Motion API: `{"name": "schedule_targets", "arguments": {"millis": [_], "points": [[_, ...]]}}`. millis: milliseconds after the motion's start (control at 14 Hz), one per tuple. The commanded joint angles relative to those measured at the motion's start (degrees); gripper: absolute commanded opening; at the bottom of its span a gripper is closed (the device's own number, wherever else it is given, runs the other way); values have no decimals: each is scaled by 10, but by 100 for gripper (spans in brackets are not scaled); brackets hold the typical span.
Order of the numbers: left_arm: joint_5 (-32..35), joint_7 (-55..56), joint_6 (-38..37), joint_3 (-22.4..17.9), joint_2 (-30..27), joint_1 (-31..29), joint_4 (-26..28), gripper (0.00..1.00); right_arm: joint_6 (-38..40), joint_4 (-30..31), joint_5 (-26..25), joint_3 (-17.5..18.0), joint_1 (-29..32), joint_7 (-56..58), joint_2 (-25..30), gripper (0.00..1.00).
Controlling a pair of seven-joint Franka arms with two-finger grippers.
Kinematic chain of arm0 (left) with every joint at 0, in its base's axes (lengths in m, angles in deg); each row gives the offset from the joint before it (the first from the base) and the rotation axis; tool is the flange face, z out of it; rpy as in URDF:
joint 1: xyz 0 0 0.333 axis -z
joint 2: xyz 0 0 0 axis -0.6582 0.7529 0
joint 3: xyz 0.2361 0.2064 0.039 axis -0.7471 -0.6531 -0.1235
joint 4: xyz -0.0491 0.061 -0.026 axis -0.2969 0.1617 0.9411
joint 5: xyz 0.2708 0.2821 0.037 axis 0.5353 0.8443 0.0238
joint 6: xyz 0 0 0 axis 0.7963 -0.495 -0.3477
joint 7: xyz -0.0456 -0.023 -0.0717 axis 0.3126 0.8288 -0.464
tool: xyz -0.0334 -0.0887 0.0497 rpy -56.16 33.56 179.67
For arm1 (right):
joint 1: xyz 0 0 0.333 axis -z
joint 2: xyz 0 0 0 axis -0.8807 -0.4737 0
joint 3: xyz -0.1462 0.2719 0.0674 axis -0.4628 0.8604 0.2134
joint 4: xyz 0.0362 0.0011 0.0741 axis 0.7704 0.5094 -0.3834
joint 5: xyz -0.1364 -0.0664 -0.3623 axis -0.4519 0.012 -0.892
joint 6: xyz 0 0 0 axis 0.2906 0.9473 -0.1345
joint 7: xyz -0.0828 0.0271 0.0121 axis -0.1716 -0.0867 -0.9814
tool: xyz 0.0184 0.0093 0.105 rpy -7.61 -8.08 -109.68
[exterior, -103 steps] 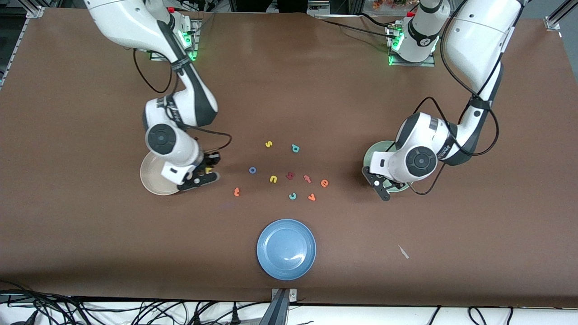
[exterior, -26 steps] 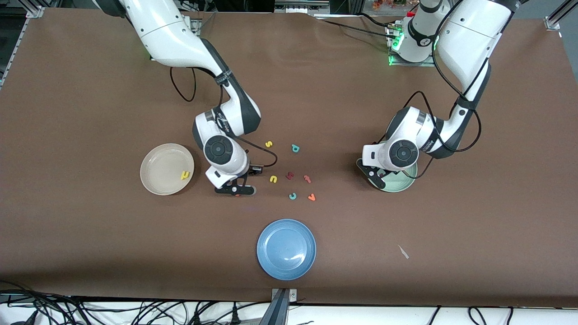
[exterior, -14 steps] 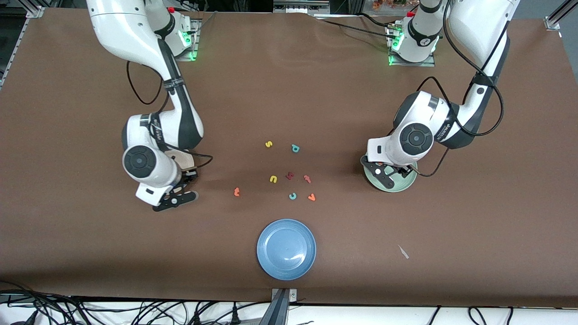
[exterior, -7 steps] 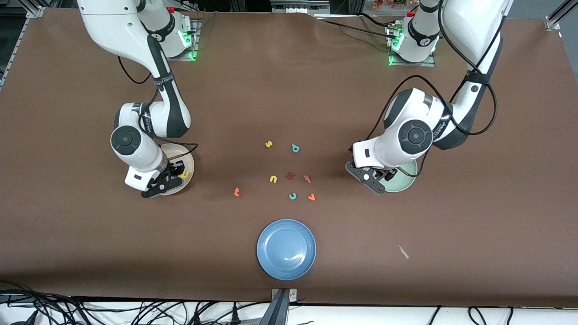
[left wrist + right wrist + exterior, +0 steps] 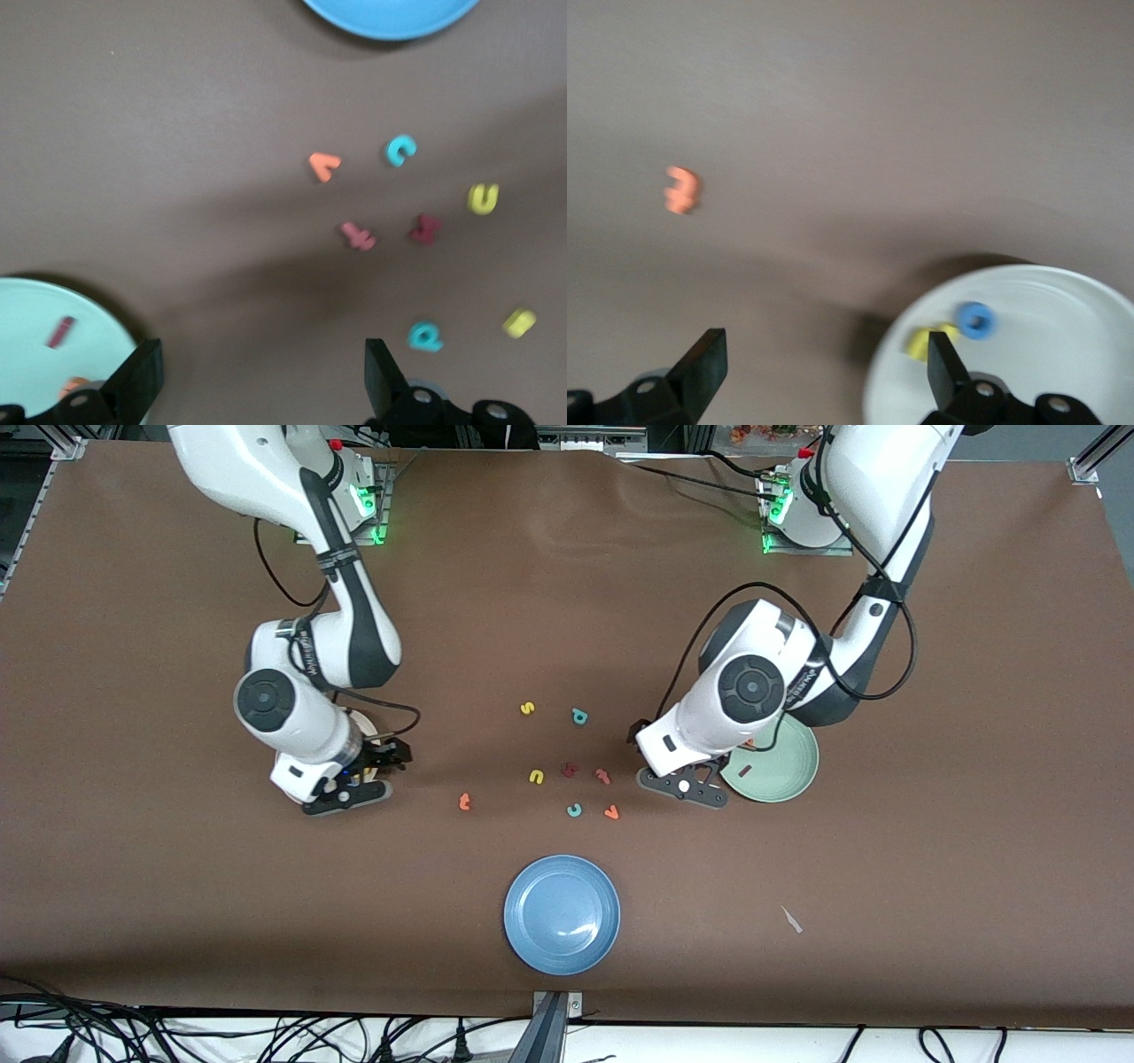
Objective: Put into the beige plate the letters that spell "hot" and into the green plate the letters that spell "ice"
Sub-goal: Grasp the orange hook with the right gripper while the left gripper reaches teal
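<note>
Letters for "hot" are split: the yellow h (image 5: 926,341) and the blue o (image 5: 975,319) lie side by side in the beige plate (image 5: 1063,372), while the orange t (image 5: 464,802) lies on the bare brown desk (image 5: 177,886), at about 3 o'clock from that plate in the front view and well apart from it. The right end effector (image 5: 341,793) hangs over the plate's rim on the side toward the loose letters, fingers spread wide with nothing between them; its arm hides most of the plate from the front camera. Toward the left arm's end of the desk, the green plate (image 5: 784,775) holds the dark red i (image 5: 744,770) and the orange e (image 5: 75,387). The teal c (image 5: 574,810) is on the desk, at about 8 o'clock from that plate. The left end effector (image 5: 682,784) hangs over the desk just beside the green plate's rim, between the plate and the loose letters, fingers wide apart and empty. Near the c lie an orange v-like letter (image 5: 610,812), a pinkish-red letter (image 5: 602,776), a larger dark red letter (image 5: 569,770) and a yellow u (image 5: 536,777); at 12 o'clock from these are a teal a-like letter (image 5: 579,716) and a yellow s (image 5: 527,708). The blue plate (image 5: 562,914) sits at 6 o'clock from the group, nearest the front camera.
</note>
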Motion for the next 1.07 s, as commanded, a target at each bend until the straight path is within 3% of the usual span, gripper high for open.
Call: {"name": "schedule_targets", "arguments": {"millis": [0, 357, 571, 1000], "points": [[-6, 58, -9, -15, 47, 18, -81, 100, 9, -77, 17, 19, 0, -76, -60, 100], [6, 68, 20, -52, 127, 88, -166, 100, 9, -159, 25, 48, 0, -199, -133, 99], [5, 72, 83, -70, 154, 121, -167, 100, 9, -198, 33, 59, 0, -258, -165, 99], [6, 70, 173, -73, 197, 132, -166, 98, 9, -229, 33, 59, 5, -259, -194, 92]]}}
